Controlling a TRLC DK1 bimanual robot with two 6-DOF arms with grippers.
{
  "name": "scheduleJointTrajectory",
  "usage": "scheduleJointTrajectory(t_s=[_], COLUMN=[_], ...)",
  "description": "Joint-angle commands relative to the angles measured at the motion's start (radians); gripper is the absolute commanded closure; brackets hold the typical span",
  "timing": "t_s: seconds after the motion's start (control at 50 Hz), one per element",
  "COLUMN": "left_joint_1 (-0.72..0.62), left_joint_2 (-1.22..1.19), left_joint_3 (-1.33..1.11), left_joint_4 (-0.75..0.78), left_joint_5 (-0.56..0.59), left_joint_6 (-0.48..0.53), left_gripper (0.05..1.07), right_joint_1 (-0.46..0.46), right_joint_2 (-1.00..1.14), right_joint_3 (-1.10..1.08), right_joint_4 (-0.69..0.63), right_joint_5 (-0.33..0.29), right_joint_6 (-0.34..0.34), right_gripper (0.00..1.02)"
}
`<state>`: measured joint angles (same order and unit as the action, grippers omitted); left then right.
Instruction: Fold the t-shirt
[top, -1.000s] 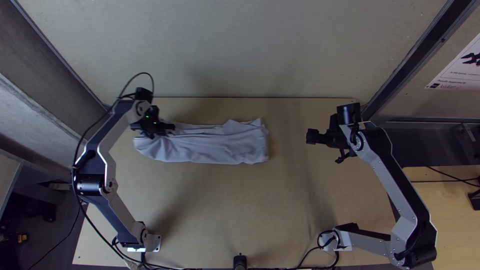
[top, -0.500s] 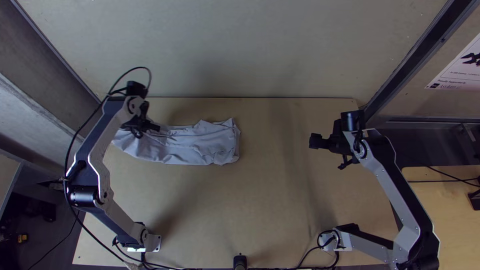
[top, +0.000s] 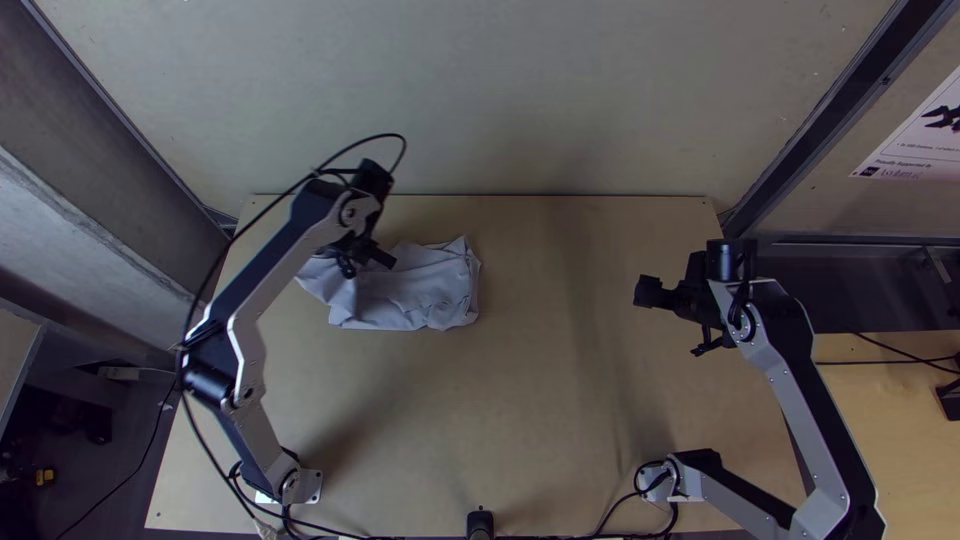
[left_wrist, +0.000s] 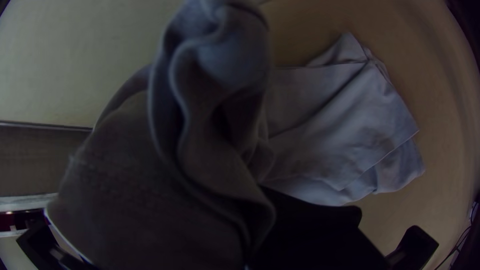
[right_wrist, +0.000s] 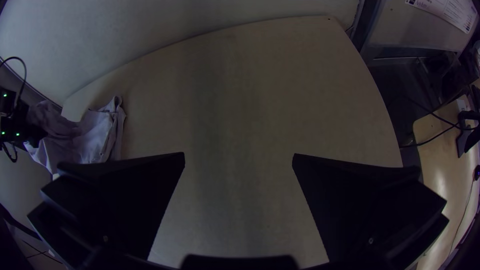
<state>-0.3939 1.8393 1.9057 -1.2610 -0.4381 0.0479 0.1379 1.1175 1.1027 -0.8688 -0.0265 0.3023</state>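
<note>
"Right, your left gripper (top: 384, 258) is at the t-shirt (top: 430, 290), left of the middle of the table (top: 540, 400), and you've got a bunched piece of it pinched between the fingers!"

"And the rest of it, operator?"

"Your cloth lies in rumpled layers on the wood; in your left wrist view the gathered part stands up above one black finger (left_wrist: 310, 225)."

"Over to your right gripper (top: 648, 292): well apart from the cloth, above the table's right side, its two fingers (right_wrist: 150, 180) spread wide!"
</note>
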Motion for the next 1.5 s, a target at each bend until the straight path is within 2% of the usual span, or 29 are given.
scheduleJointTrajectory(t_s=[0.0, 0.14, 0.32, 0.34, 0.36, 0.38, 0.42, 0.44, 0.48, 0.54, 0.58, 0.66, 0.7, 0.78, 1.14, 1.24, 1.48], left_joint_1=[-0.049, -0.1, -0.126, -0.131, -0.138, -0.145, -0.158, -0.166, -0.181, -0.183, -0.171, -0.108, -0.103, -0.102, -0.046, -0.034, 0.009], left_joint_2=[0.1, 0.207, 0.327, 0.337, 0.347, 0.351, 0.36, 0.365, 0.373, 0.362, 0.341, 0.328, 0.33, 0.333, 0.262, 0.232, 0.043], left_joint_3=[0.093, 0.213, 0.369, 0.382, 0.389, 0.394, 0.394, 0.395, 0.411, 0.428, 0.428, 0.457, 0.464, 0.454, 0.391, 0.38, 0.32], left_joint_4=[-0.049, -0.095, -0.115, -0.113, -0.112, -0.109, -0.098, -0.09, -0.055, 0.028, 0.106, 0.195, 0.204, 0.196, 0.153, 0.13, 0.052], left_joint_5=[-0.002, 0.012, 0.122, 0.122, 0.125, 0.136, 0.167, 0.171, 0.188, 0.326, 0.464, 0.851, 0.927, 0.897, 0.906, 0.886, 0.691], left_joint_6=[-0.068, -0.118, -0.151, -0.157, -0.163, -0.168, -0.172, -0.178, -0.197, -0.255, -0.321, -0.543, -0.565, -0.557, -0.534, -0.482, -0.31], left_gripper=[1.05, 1.04, 1.02, 0.96, 0.84, 0.64, 0.17, 0.07, 0.1, 0.1, 0.1, 0.1, 0.1, 0.1, 0.1, 0.1, 0.1], right_joint_1=[-0.018, -0.031, -0.063, -0.067, -0.069, -0.07, -0.07, -0.07, -0.07, -0.066, -0.06, -0.049, -0.04, -0.032, -0.018, -0.024, -0.041], right_joint_2=[-0.035, -0.065, -0.09, -0.094, -0.097, -0.101, -0.105, -0.107, -0.111, -0.117, -0.122, -0.131, -0.131, -0.133, -0.113, -0.104, -0.11], right_joint_3=[-0.037, -0.061, -0.096, -0.101, -0.106, -0.112, -0.122, -0.127, -0.138, -0.152, -0.162, -0.184, -0.19, -0.196, -0.164, -0.122, -0.026], right_joint_4=[0.004, 0.004, 0.004, 0.004, 0.004, 0.004, 0.004, 0.004, 0.004, 0.004, 0.004, 0.013, 0.021, 0.033, 0.079, 0.082, 0.2], right_joint_5=[-0.009, -0.01, -0.018, -0.021, -0.023, -0.023, -0.023, -0.023, -0.023, -0.024, -0.024, -0.024, -0.024, -0.026, -0.024, -0.024, -0.024], right_joint_6=[-0.006, -0.019, -0.043, -0.046, -0.049, -0.051, -0.052, -0.054, -0.055, -0.055, -0.055, -0.054, -0.052, -0.048, -0.038, -0.049, -0.137], right_gripper=[0.03, 0.03, 0.03, 0.03, 0.03, 0.03, 0.03, 0.03, 0.03, 0.03, 0.03, 0.03, 0.03, 0.03, 0.03, 0.03, 0.03])
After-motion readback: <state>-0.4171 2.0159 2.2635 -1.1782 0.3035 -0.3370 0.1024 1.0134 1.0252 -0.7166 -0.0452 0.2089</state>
